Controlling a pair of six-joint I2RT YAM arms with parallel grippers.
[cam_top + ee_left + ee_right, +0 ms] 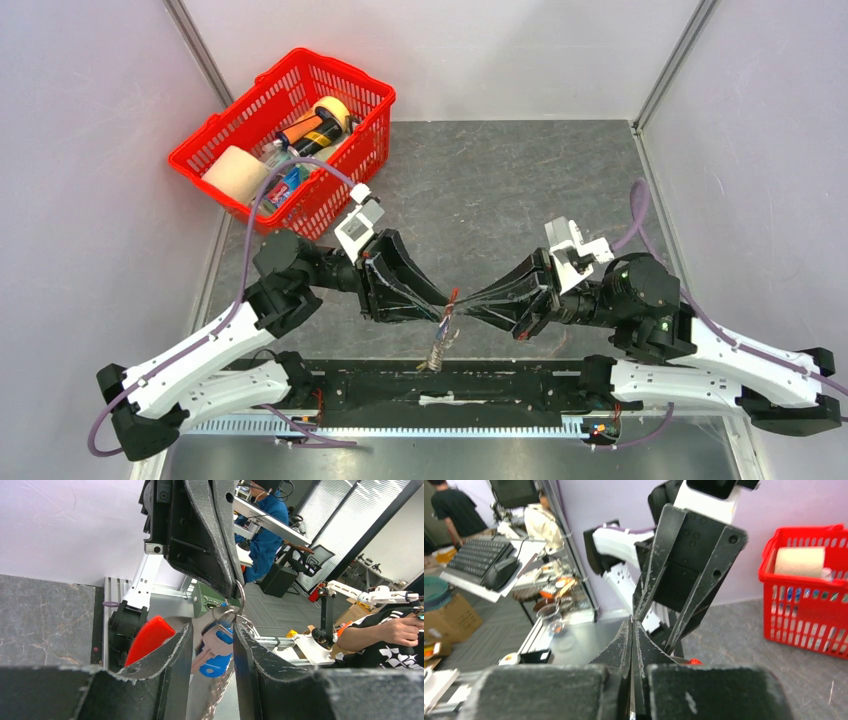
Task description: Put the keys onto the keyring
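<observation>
Both grippers meet tip to tip above the table's near edge. My right gripper (462, 304) is shut on a thin silvery ring of the keyring (240, 593). From it hang the red clip (148, 638), a braided metal chain (439, 346) and the keys. The blue-headed key (218, 666) hangs beside a tan key, seen in the gap between my left fingers (167, 672). My left gripper (441, 303) stands with its jaws apart around that cluster, the ring touching its right fingertip. In the right wrist view the right gripper (631, 625) pinches a metal sliver, with a red bit (694, 661) showing beyond.
A red basket (283, 141) with a paper roll, tape and bottles stands at the far left; it also shows in the right wrist view (806, 605). The black base rail (450, 385) lies right under the hanging cluster. Grey walls enclose the table.
</observation>
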